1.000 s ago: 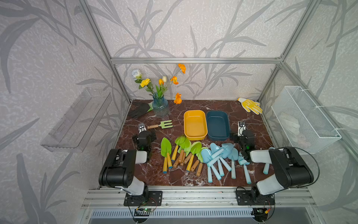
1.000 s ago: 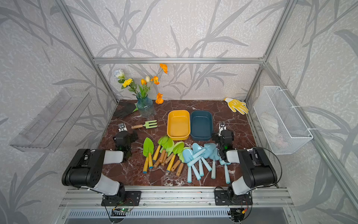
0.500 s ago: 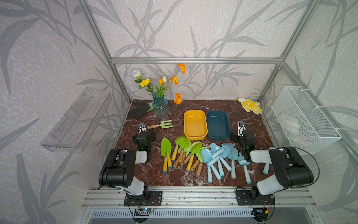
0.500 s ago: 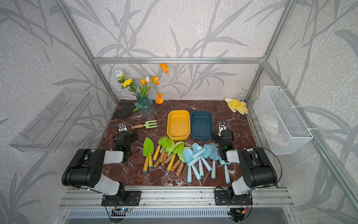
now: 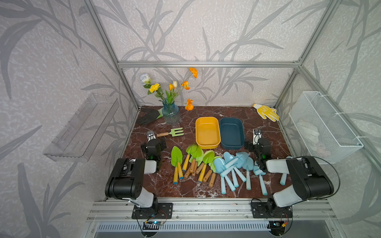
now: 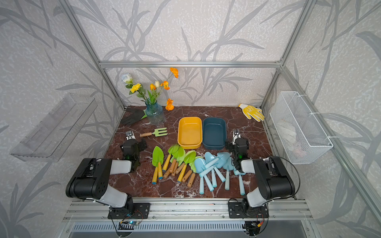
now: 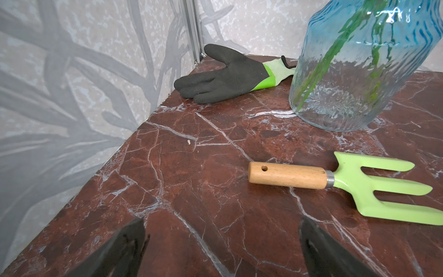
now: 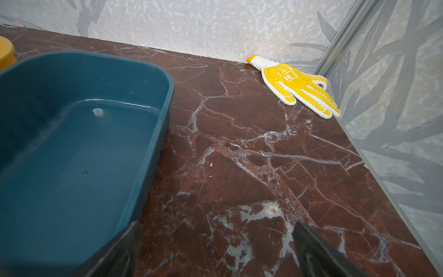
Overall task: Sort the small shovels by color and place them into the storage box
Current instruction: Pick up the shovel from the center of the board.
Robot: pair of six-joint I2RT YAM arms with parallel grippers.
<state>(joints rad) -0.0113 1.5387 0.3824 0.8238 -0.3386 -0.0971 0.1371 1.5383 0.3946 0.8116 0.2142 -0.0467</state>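
Red-brown marble tabletop (image 5: 226, 112) carries every item. In both top views the green-bladed shovels (image 5: 195, 158), with yellow or brown wooden handles, lie fanned and overlapping at lower centre of the frame. The light blue shovels (image 5: 235, 164) lie just to their right, also overlapping, and the outermost are partly hidden by the right arm. All shovels are on the marble, outside the boxes.

The yellow storage box (image 5: 206, 118) and the dark teal storage box (image 5: 232, 120) stand side by side just above the shovels.

The left gripper (image 7: 221, 230) sits at centre left, fingers spread wide and holding nothing, with the green hand fork (image 5: 172, 133) just to its right. The right gripper (image 8: 217, 227) sits just beside the teal box's right wall, fingers spread and holding nothing.

A black glove (image 5: 149, 117) and a blue glass vase (image 5: 170, 113) stand at upper left of the tabletop, and a yellow glove (image 5: 267, 112) at upper right.
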